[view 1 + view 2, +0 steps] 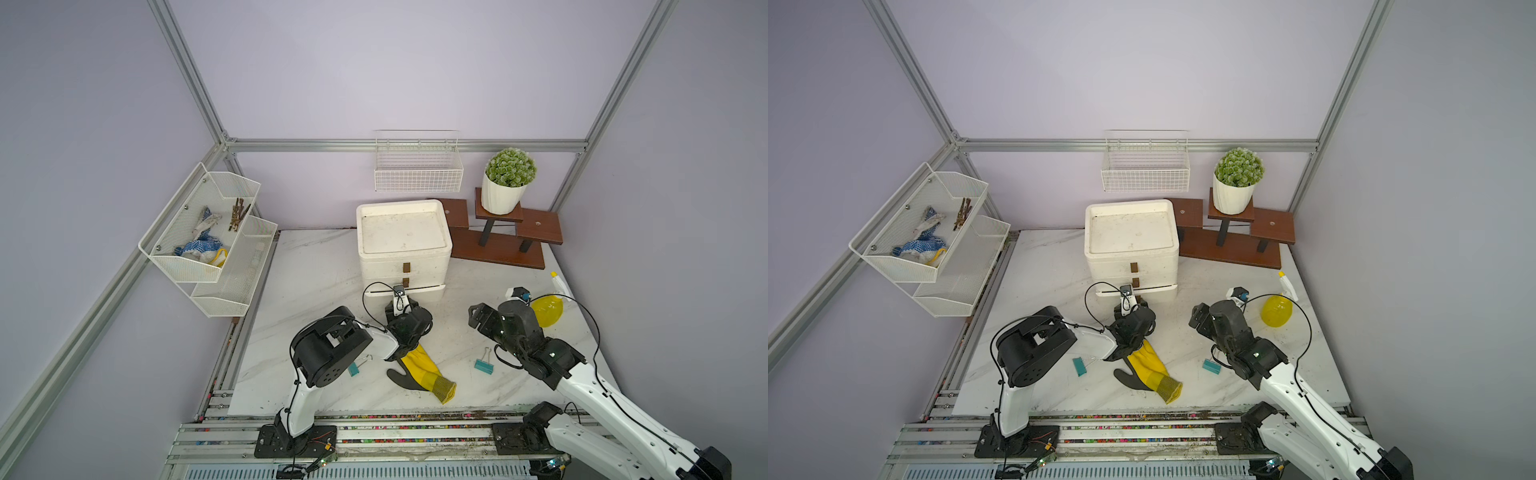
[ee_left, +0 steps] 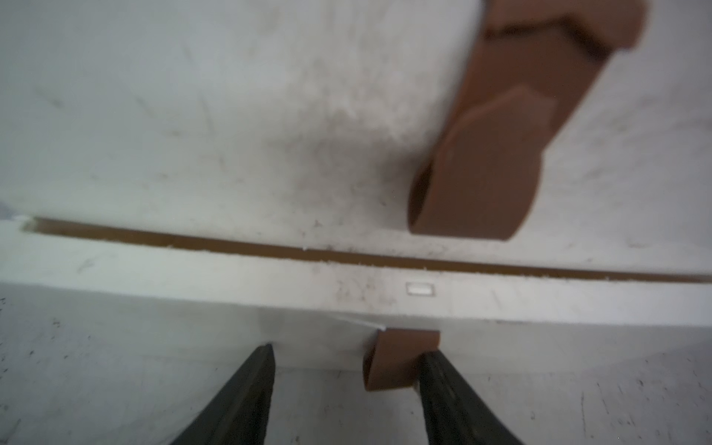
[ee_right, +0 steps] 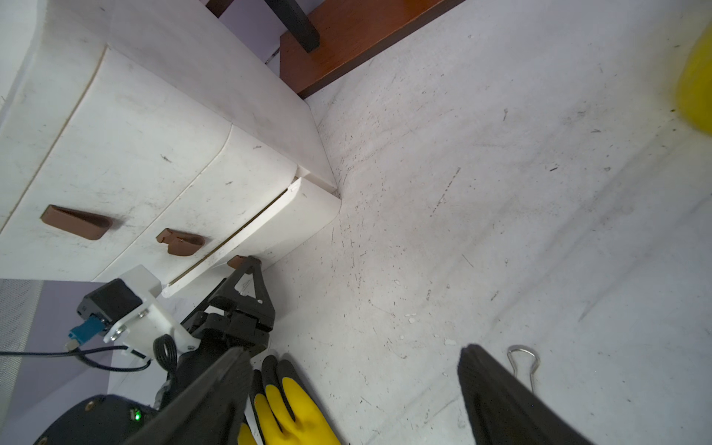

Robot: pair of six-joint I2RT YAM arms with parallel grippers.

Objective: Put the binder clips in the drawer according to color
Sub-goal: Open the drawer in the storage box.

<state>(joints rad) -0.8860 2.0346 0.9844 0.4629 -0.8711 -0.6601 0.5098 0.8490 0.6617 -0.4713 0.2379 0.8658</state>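
Showing left gripper open at drawer, bottom handle btwn its fingers, lower centre, prob. touching one. Right gripper open, teal clip nearby, lower centre-right; second teal clip lower centre-left.

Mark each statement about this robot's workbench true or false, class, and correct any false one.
1. Two teal binder clips lie on the table. True.
2. The bottom drawer is fully shut. False: it stands slightly open, with a gap showing above its front.
3. The left gripper holds a clip. False: its jaws stand open, with the bottom drawer's brown handle between them.
4. The right gripper is open and empty. True.
5. The potted plant stands on the drawer unit. False: it stands on the wooden stand beside it.
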